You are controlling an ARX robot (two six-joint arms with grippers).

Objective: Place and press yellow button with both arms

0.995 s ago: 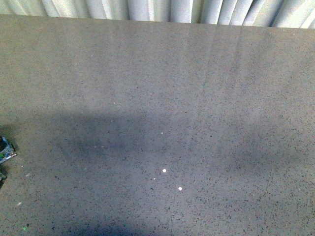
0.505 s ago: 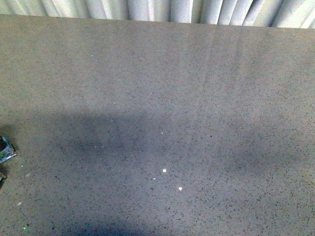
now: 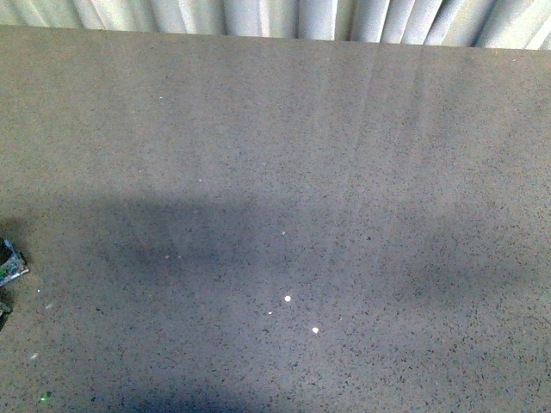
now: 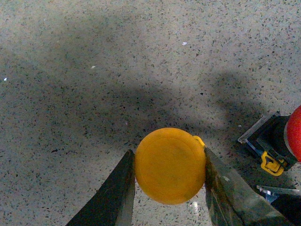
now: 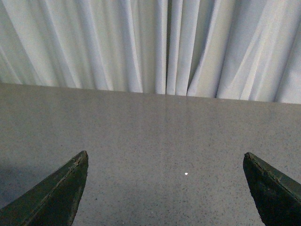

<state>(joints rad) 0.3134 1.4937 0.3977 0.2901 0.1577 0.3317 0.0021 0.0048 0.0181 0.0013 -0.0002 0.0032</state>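
Observation:
In the left wrist view the yellow button (image 4: 170, 165) shows from above as a round yellow-orange cap with a tiny yellow tab (image 4: 200, 140) at its edge. My left gripper (image 4: 169, 172) is shut on it, one dark finger (image 4: 120, 190) on each side of the cap. Its base is hidden under the cap, so I cannot tell whether it rests on the table. My right gripper (image 5: 164, 188) is open and empty above bare table, fingers (image 5: 59, 193) wide apart. Neither arm shows in the front view.
A second button with a red cap (image 4: 295, 134), a black body and a yellow tab (image 4: 270, 163) sits close beside the left gripper. A small clear-edged piece (image 3: 9, 262) shows at the front view's left edge. The speckled grey table (image 3: 301, 172) ends at white curtains (image 5: 155, 42).

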